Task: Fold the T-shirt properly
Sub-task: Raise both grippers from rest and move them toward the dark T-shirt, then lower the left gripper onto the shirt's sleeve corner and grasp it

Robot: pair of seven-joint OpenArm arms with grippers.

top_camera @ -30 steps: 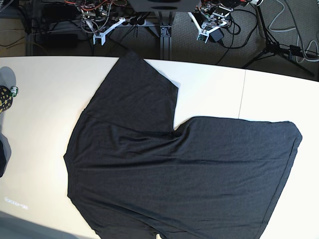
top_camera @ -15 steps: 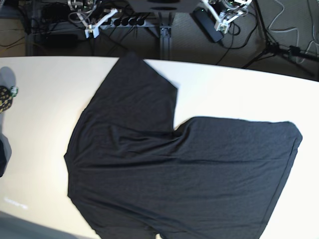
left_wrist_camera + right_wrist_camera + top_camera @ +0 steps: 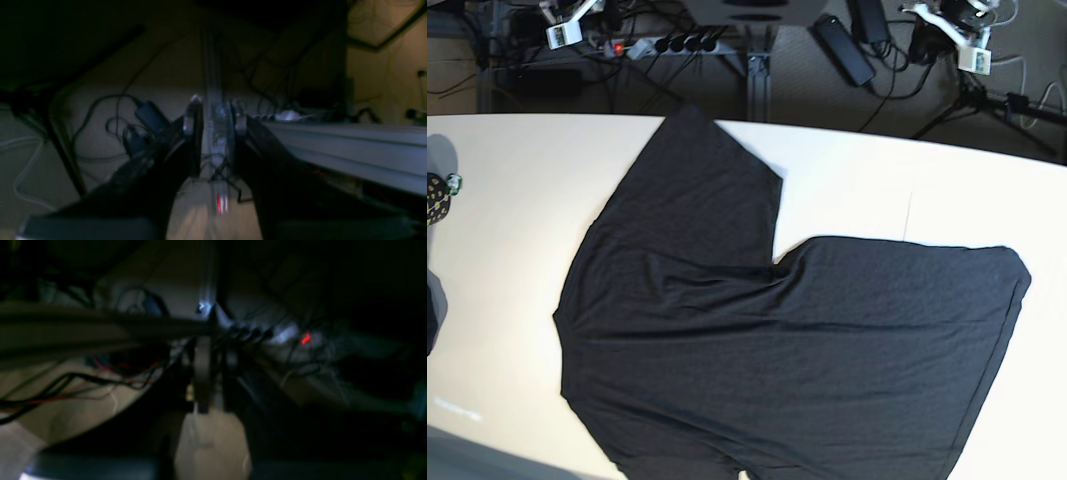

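T-shirt point(image 3: 777, 340) lies spread flat, plain dark side up, on white table point(image 3: 507, 200), one sleeve toward the far edge. Left hand point(image 3: 213, 110) empty, fingers slightly apart, off the table. Right hand point(image 3: 213, 373) nearly together, empty, blurry.

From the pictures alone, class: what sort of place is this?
Probably a robotics lab or workshop: a black T-shirt lies spread on a white table, with a power strip and tangled cables on the carpet behind.

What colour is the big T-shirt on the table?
The T-shirt is plain dark charcoal, almost black, with no print showing. The base view shows it best.
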